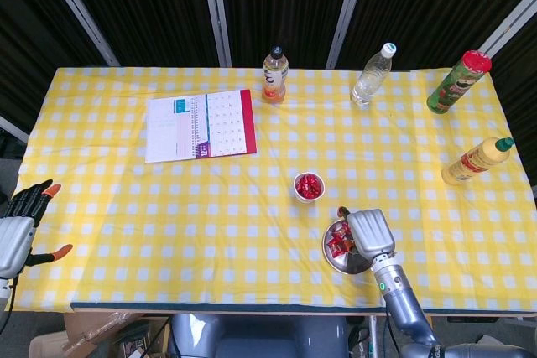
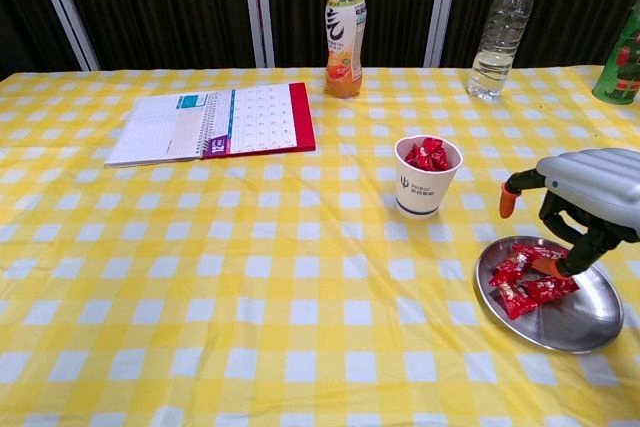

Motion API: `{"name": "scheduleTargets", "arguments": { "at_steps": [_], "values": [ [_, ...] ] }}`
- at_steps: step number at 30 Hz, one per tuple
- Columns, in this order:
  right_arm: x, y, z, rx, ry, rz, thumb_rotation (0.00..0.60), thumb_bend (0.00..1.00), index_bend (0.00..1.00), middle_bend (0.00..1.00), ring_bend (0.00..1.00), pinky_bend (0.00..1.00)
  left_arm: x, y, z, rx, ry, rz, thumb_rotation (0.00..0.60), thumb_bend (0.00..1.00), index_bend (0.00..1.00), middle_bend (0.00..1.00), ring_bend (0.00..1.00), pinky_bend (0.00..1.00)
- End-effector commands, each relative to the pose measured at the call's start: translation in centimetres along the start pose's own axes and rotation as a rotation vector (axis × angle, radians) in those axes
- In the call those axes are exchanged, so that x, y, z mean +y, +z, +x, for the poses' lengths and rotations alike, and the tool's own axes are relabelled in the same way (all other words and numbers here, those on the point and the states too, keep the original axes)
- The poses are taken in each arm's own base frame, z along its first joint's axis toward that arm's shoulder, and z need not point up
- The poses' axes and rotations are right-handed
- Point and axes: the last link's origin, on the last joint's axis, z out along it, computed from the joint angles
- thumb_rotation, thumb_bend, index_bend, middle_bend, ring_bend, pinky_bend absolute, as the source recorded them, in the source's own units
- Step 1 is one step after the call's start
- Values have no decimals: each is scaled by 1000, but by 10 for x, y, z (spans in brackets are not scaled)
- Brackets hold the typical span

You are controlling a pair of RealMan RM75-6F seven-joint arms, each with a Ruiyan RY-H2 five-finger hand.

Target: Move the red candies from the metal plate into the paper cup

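Observation:
The white paper cup [image 2: 427, 185] [image 1: 308, 187] stands right of the table's centre with several red candies [image 2: 428, 154] in it. Nearer the front edge, to the cup's right, lies the metal plate [image 2: 580, 324] [image 1: 336, 261] with several red candies [image 2: 527, 281] [image 1: 338, 243]. My right hand [image 2: 585, 202] [image 1: 370, 233] hangs over the plate's far right part with its fingers apart and pointing down. One orange fingertip [image 2: 549, 267] is just at the candies, and nothing is in the hand. My left hand [image 1: 18, 228] stays over the table's left edge with its fingers spread and nothing in it.
A calendar notebook [image 2: 214, 122] lies at the back left. An orange drink bottle [image 2: 344, 19] and a clear water bottle [image 2: 497, 29] stand along the far edge. Further right are a green can [image 1: 457, 81] and a yellow squeeze bottle [image 1: 477, 160].

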Motion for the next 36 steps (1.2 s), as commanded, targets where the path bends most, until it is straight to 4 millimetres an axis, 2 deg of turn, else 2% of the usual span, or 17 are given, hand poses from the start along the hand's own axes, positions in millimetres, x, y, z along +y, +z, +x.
{"name": "scheduleTargets", "arguments": {
  "at_steps": [1, 23, 27, 36],
  "values": [
    [5, -2, -7, -19, -5, -17, 600, 320, 350, 823, 867, 929, 1, 0, 0, 0, -2, 0, 600, 0, 0, 0, 0, 0],
    [18, -11, -22, -63, -16, -50, 600, 297, 357, 823, 867, 929, 1, 1, -1, -10, -7, 7, 600, 0, 0, 0, 0, 0],
    [20, -9, -27, -74, -15, -60, 600, 296, 400, 823, 867, 929, 1, 0, -1, -8, -8, 6, 600, 0, 0, 0, 0, 0],
    [27, -5, -31, -73, -5, -77, 600, 324, 572, 823, 867, 929, 1, 0, -1, -9, -9, 8, 600, 0, 0, 0, 0, 0]
  ]
}}
